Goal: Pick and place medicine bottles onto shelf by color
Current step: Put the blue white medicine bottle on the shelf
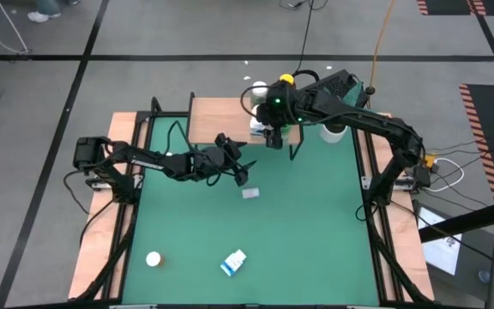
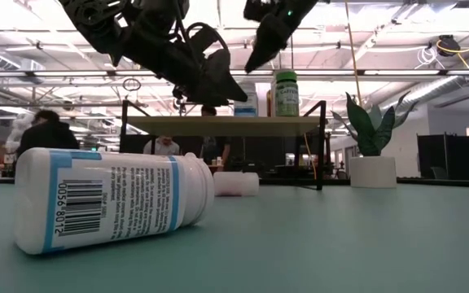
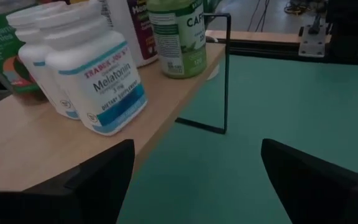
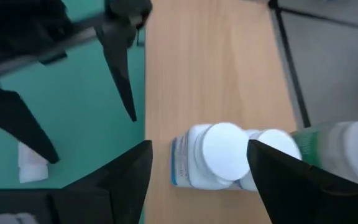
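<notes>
lying on its side closest to the low camera, a blue-labelled bottle (image 2: 112,199) is seen on the green bench (image 1: 316,232), with a small white bottle (image 2: 236,183) on its side farther back and a white-capped bottle (image 1: 153,258) near the front left corner. on the shelf (image 1: 217,120) at the back of the bench, a cluster of medicine bottles stands at the right end: a white bottle with blue label (image 4: 207,155), a second white one touching it, and a green bottle (image 2: 287,92).

the right gripper (image 4: 197,165) is held above the blue-labelled white bottle with its jaws spread wide to either side of the cap and nothing gripped. the left gripper (image 3: 194,162) hangs just in front of the shelf's edge, jaws wide open and empty.

risk is judged to lie mainly in the crowding. the bottles stand touching, close to the shelf's front edge, so a finger dragged sideways could tip one onto its neighbour or off the shelf. the two grippers are near each other, and a careless move could bring them into contact. much bare board remains to the shelf's left, and the bench's middle is largely open.
</notes>
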{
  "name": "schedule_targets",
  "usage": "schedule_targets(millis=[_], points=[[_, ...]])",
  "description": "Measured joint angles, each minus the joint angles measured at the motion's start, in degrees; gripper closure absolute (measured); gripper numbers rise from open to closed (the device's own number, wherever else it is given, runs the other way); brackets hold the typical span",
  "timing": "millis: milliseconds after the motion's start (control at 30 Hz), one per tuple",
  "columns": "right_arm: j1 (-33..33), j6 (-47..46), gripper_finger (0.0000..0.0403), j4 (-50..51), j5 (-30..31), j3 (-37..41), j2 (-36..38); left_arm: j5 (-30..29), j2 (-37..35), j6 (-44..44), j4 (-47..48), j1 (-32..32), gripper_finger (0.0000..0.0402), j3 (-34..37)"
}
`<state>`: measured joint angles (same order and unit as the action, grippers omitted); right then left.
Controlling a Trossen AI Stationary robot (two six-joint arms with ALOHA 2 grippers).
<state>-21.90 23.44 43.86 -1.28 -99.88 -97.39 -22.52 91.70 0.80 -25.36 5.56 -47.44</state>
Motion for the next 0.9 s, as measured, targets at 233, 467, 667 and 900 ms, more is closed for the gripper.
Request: schedule_targets(millis=[233,467,667,900], points=[[1.8,-0.5,0.0145,0.2,0.0,0.0,6.2,0.0,-0.3,0.2,1.1,-0.1,0.005,0.0],[8.8,-3.9,0.0145,-2.7,0.0,7.8,13.0,-0.1,-8.8,-0.4,15.3,-0.5,0.005,0.0],[15.6,-4.7,0.0145,-19.0,5.1,24.2,20.8,1.5,-14.5,-5.3,25.3,-1.8,0.005,0.0],[21.9,-3.6,0.0145,-35.7,5.8,43.8,28.8,2.0,-13.0,-6.8,26.3,-7.0,0.0051,0.0]])
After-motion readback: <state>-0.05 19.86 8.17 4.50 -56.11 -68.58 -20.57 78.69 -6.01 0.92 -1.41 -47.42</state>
